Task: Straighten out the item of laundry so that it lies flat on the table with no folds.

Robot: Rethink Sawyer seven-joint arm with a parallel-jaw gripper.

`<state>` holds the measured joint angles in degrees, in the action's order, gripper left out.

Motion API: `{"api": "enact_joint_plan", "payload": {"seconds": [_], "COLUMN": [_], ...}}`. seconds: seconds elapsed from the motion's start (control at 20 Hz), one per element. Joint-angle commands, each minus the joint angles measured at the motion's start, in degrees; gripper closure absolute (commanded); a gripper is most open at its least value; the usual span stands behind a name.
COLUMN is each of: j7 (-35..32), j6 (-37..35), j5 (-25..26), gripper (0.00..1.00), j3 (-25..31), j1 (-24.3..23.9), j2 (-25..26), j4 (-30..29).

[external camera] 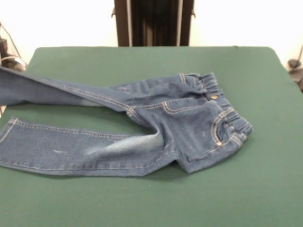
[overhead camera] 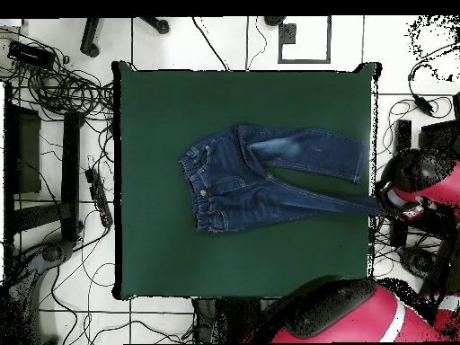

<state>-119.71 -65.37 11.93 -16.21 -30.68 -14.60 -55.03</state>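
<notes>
The blue denim jeans [external camera: 184, 123] lie on the dark green table [external camera: 236, 189], waistband to the right and legs to the left in the front view. The near leg [external camera: 71, 151] lies flat. The far leg [external camera: 47, 90] runs past the table's left edge and out of frame. The seat is creased around the crotch. In the overhead view the jeans [overhead camera: 243, 184] sit mid-table and one leg's end [overhead camera: 373, 207] reaches the right edge. The arm's end, with the gripper [overhead camera: 393, 199], hangs right there. I cannot tell whether it holds the leg.
The robot's pedestal [external camera: 154, 21] stands behind the table's far side. The red arm and base [overhead camera: 350, 314] lie beside the table's right and bottom edges in the overhead view. Cables and gear [overhead camera: 54, 117] cover the floor to the left.
</notes>
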Motion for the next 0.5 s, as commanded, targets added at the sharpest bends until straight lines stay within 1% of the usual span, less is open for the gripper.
{"api": "enact_joint_plan", "payload": {"seconds": [0.05,0.35,0.5], "j7": [-11.2,-12.3,-14.8], "j6": [-3.0,-0.4,1.3], "j5": [2.7,0.4,-1.0], "gripper": [1.00,1.00,1.00], "j3": [-4.0,-4.1,-3.6], "j1": [3.9,4.3,4.3], "j2": [0.2,0.9,2.6], "j4": [-4.4,-5.1,-4.9]}}
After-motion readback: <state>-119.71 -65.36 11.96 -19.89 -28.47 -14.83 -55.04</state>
